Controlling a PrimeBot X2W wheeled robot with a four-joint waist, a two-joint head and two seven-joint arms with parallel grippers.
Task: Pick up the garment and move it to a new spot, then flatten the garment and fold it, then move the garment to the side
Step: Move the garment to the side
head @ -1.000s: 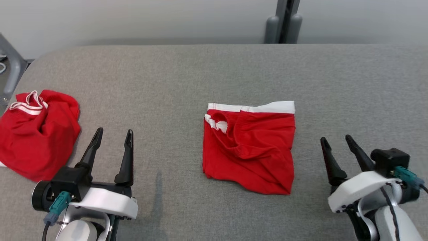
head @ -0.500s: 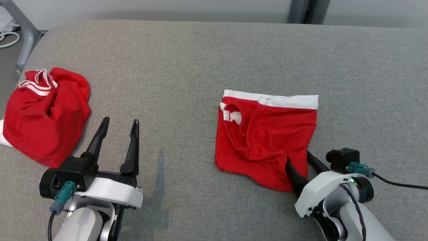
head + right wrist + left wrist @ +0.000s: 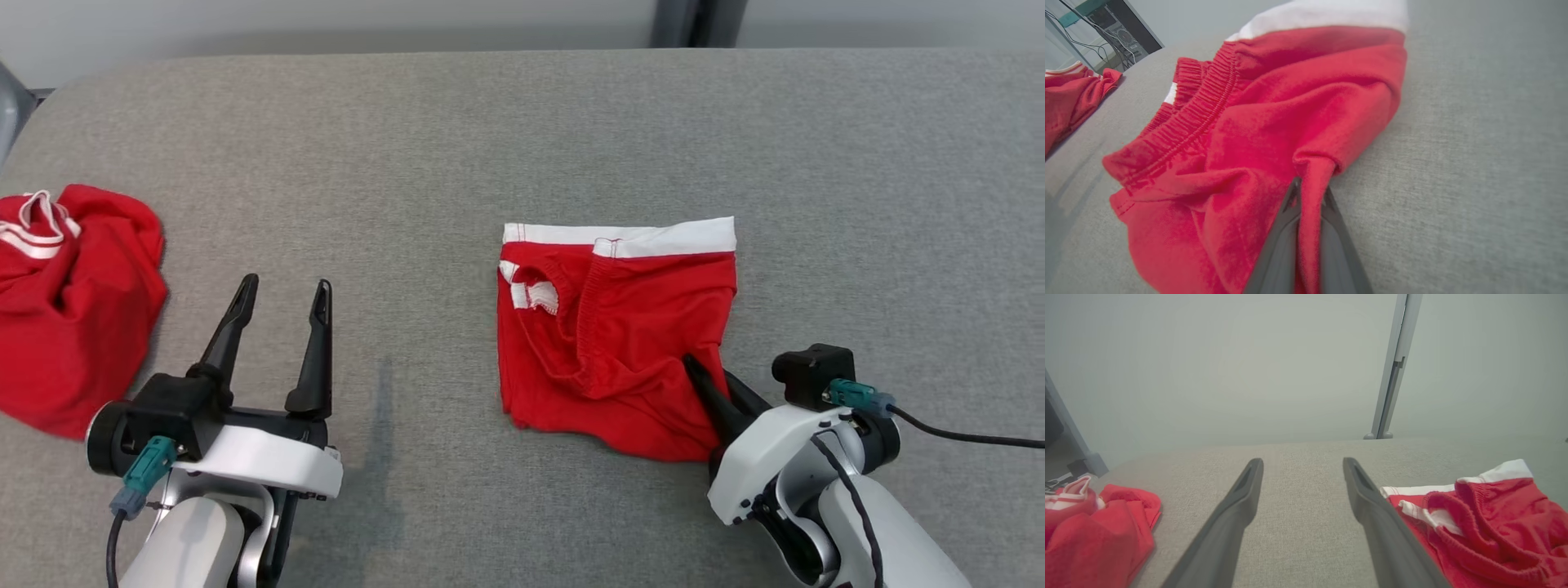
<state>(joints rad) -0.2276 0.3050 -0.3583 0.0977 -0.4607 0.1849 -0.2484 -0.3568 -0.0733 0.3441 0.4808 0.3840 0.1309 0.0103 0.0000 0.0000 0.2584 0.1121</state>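
A folded red garment (image 3: 620, 327) with a white waistband lies at the middle of the grey padded table (image 3: 457, 147). My right gripper (image 3: 709, 377) is shut on its near right edge; the right wrist view shows a pinch of the red garment (image 3: 1274, 134) squeezed between the two dark fingers (image 3: 1280, 249). My left gripper (image 3: 279, 300) hovers open over bare table, well to the left of the garment, with nothing between its fingers. In the left wrist view the garment (image 3: 1486, 522) lies to the right of the open fingers (image 3: 1372, 502).
A second red garment (image 3: 65, 302) with white trim lies crumpled at the table's left edge, also visible as a red heap (image 3: 1094, 535) in the left wrist view. A grey post (image 3: 694, 23) stands behind the table. A black cable (image 3: 963, 437) trails from my right wrist.
My right gripper moved in from the right onto the garment's near right edge and shut on the cloth. The head camera shifted. The left gripper stayed open.
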